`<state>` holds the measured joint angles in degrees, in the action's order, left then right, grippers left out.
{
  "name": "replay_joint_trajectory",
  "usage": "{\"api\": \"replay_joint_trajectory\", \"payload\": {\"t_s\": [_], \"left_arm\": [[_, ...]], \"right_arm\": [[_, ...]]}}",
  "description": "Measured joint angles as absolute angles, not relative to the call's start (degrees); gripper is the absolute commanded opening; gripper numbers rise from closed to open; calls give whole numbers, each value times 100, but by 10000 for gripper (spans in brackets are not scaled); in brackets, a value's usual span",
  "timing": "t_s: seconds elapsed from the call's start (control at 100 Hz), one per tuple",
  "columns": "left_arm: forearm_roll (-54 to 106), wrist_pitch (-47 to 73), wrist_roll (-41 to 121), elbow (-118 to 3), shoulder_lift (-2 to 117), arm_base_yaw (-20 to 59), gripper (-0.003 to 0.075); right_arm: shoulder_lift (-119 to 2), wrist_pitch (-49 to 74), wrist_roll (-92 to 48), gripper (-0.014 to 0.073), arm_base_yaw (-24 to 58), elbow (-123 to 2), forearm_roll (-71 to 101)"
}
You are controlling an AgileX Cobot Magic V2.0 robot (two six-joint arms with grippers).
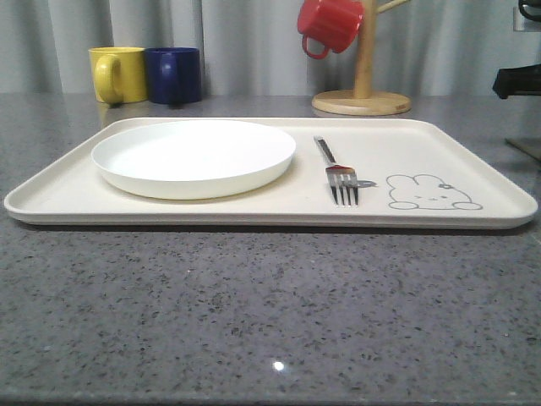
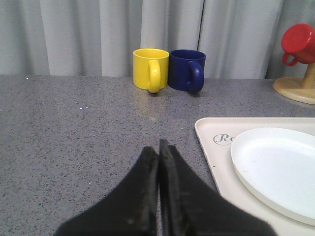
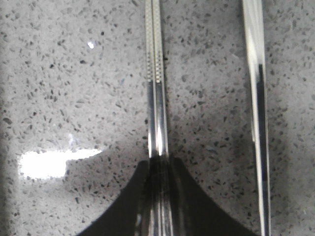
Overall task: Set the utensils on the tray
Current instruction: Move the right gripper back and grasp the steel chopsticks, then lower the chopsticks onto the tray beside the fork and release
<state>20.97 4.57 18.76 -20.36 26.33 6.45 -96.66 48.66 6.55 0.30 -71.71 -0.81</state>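
The cream tray (image 1: 406, 148) lies across the grey counter, its rabbit drawing at the front right. A silver fork (image 1: 338, 173) rests on it, tines toward the front. In the right wrist view, my right gripper (image 3: 158, 164) is shut on a pair of flat silver chopsticks (image 3: 153, 73), which run straight out over the speckled counter. Beside them lies another long silver handle (image 3: 258, 98), its ends out of view. My left gripper (image 2: 158, 147) is shut with nothing in it, over bare counter just left of the tray's corner (image 2: 211, 130).
A round white plate (image 1: 194, 156) sits on the tray's left half. A yellow mug (image 1: 118, 74) and a blue mug (image 1: 173, 74) stand at the back left. At the back right, a red mug (image 1: 330, 24) hangs on a wooden mug tree (image 1: 363, 76).
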Motion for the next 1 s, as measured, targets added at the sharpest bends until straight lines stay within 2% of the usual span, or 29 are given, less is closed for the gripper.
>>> {"api": "replay_joint_trajectory", "payload": {"t_s": [0.28,0.55,0.75,1.0], "left_arm": [[2097,457,1876,-2036,2633,645,-18],[2097,457,1876,-2036,2633,645,-18],[2097,457,1876,-2036,2633,645,-18],[2097,457,1876,-2036,2633,645,-18]], "right_arm": [[-9026,5116,748,-24,128,-7171,-52],[-8300,5326,1438,-24,710,-7171,34],[-8366,5260,1900,-25,1423,-7207,55],[-9115,5062,2235,-25,2096,-7779,68]]}}
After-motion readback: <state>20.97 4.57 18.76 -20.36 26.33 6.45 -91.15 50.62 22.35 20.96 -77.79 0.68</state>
